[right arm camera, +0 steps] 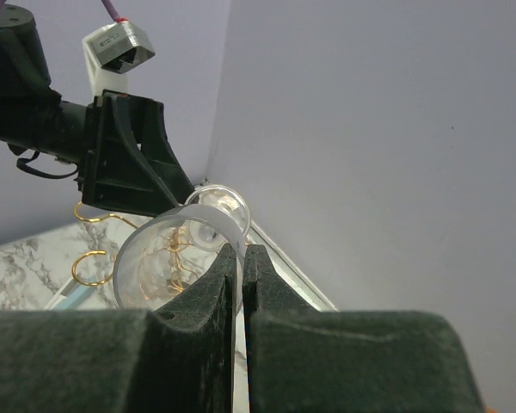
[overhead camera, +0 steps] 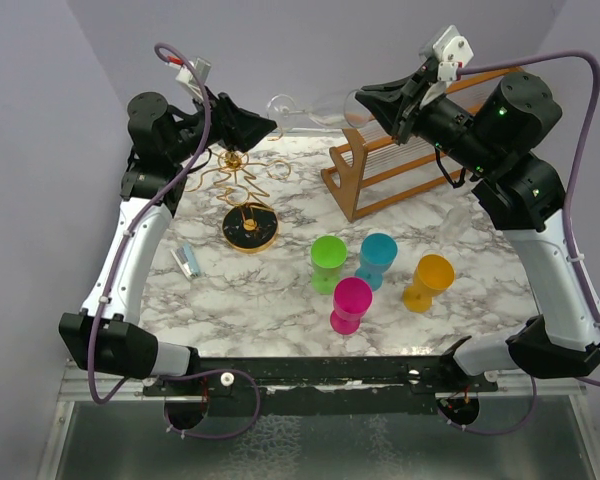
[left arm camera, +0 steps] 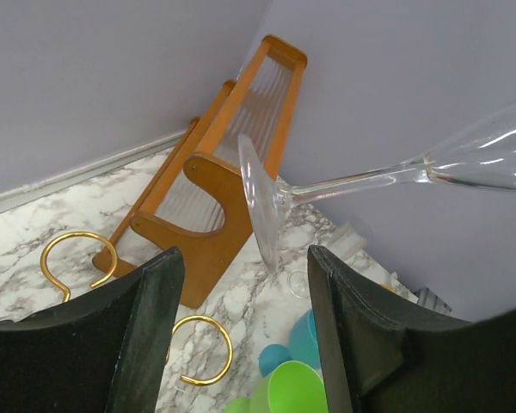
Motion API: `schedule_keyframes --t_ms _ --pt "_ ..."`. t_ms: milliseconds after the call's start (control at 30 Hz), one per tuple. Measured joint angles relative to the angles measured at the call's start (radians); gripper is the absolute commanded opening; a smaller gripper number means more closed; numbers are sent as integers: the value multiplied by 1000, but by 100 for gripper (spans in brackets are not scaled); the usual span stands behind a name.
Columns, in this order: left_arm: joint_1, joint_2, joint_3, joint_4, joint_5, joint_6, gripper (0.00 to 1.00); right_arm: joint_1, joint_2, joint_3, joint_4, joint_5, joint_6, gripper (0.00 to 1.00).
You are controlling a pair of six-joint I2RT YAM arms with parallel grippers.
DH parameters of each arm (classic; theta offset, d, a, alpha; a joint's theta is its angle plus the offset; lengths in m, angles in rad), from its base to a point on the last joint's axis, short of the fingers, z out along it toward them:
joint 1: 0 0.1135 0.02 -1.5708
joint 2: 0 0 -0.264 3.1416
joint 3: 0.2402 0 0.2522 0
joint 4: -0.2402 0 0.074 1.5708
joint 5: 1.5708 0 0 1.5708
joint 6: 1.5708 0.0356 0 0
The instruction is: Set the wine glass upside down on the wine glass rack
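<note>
Overhead only: wine glass rack base (overhead camera: 249, 228).

Sideways wine glass (left arm camera: 260, 202) hangs above the wide-spread left end effector (left arm camera: 243, 258)

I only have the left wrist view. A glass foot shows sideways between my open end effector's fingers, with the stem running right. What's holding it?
Observer: The right end effector is shut on the wine glass at its bowl rim.
Operator: Where's the gold rack's base?
Observer: In the top view, the wine glass rack stands close by the left end effector, with its round base on the near side.
Operator: Anything beside that base?
Observer: A small pale object lies to its left, apart from it.
</note>
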Motion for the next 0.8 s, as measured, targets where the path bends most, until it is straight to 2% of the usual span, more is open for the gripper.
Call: schedule_keyframes --t_ms 300,533,667,767,800 --pt "0 24 -8 47 38 -69 39 0 0 -20 0 -28 1 1" --pt "0 25 -17 67 54 -92 28 0 0 -24 -3 -32 0 1" --pt "0 26 -20 72 61 -105 17 0 0 -24 -3 -34 0 1" --pt "0 26 -22 76 66 -113 2 0 -2 -25 -2 -35 0 1" --pt "0 27 -22 76 67 -122 0 0 -3 -26 -3 -37 0 1"
